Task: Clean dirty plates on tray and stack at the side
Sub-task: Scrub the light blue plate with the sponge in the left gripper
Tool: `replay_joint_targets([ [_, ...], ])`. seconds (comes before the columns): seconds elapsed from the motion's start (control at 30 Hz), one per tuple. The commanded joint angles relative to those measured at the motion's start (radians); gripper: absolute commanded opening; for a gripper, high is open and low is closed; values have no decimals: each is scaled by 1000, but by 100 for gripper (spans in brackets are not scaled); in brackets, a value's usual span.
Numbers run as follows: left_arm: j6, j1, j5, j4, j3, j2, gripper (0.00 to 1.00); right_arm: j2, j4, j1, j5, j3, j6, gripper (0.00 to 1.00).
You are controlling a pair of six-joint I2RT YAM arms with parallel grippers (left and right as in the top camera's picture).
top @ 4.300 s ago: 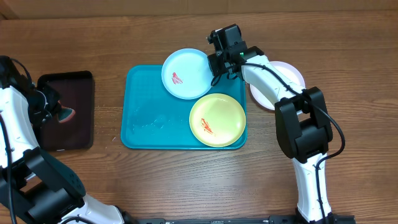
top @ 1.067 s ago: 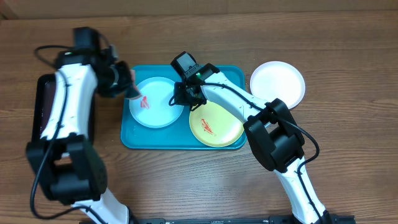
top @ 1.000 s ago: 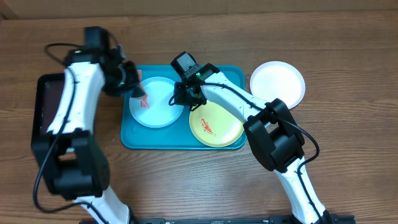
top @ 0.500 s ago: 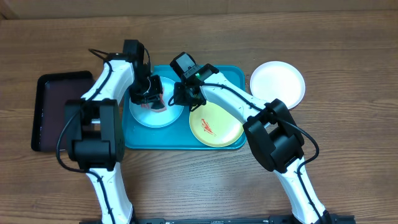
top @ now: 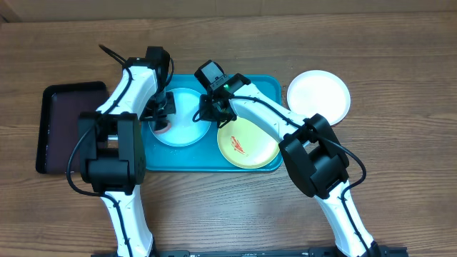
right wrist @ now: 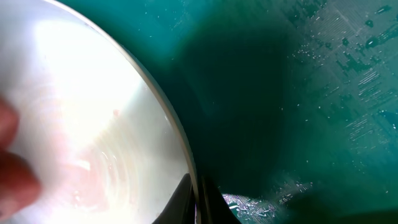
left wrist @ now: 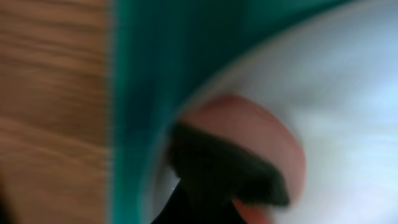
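Note:
The light blue plate (top: 184, 118) lies on the left half of the teal tray (top: 268, 87). My left gripper (top: 162, 120) is shut on a pink sponge (top: 163, 128) and presses it on the plate's left part. The left wrist view is blurred and shows the sponge (left wrist: 261, 134) in the dark fingers (left wrist: 217, 174). My right gripper (top: 209, 108) is shut on the plate's right rim (right wrist: 186, 168), one finger on each side. The lime-green plate (top: 250, 135), with an orange smear, lies on the tray's right half. The white plate (top: 318, 96) lies on the table to the right of the tray.
A smaller black tray (top: 66, 128) lies on the table at the left. The tray floor (right wrist: 311, 93) beside the blue plate is wet. The right arm reaches over the tray's right edge and across the green plate's top.
My left arm came from the black tray to the blue plate with the sponge. In the last half second the sponge slid left across the plate. The plate's red smear no longer shows.

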Motion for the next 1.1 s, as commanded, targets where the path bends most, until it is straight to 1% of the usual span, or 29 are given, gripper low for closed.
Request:
replay_joint_targets([
  [0.0,-11,17,-207,-21,22,51,4,39,-34,-4,82,-31,-7,4],
  [0.07,-10,16,-165,-26,37,51,4,39,-33,-4,82,-31,-7,4],
  [0.13,-10,16,-47,-21,42,51,4,39,-32,-4,82,-31,-7,4],
  [0.2,-10,16,144,-9,42,52,4,39,-30,-4,82,-31,-7,4],
  [0.3,-10,11,493,27,40,60,4,39,-24,-4,82,-31,-7,4],
  [0.33,-10,6,577,42,38,66,4,39,-22,-4,82,-31,-7,4],
  [0.4,7,-10,726,66,38,74,4,39,-19,-4,81,-31,-7,4],
  [0.43,23,-21,768,71,38,78,4,39,-19,-4,81,-31,-7,4],
  [0.47,37,-35,771,70,38,82,4,39,-20,-4,81,-31,-7,4],
  [0.53,50,-53,736,64,38,85,4,39,-20,-4,81,-31,-7,4],
  [0.67,49,-78,562,39,38,86,4,39,-23,-4,81,-31,-7,4],
  [0.9,15,-59,187,-46,38,86,4,39,-27,-4,82,-31,-7,4],
  [0.93,2,-54,132,-57,38,86,4,39,-28,-4,81,-31,-7,4],
  [0.97,-33,-47,45,-76,38,85,4,39,-30,-4,81,-31,-7,4],
  [1.07,-102,-30,-105,-105,38,85,4,39,-31,-4,82,-31,-7,4],
])
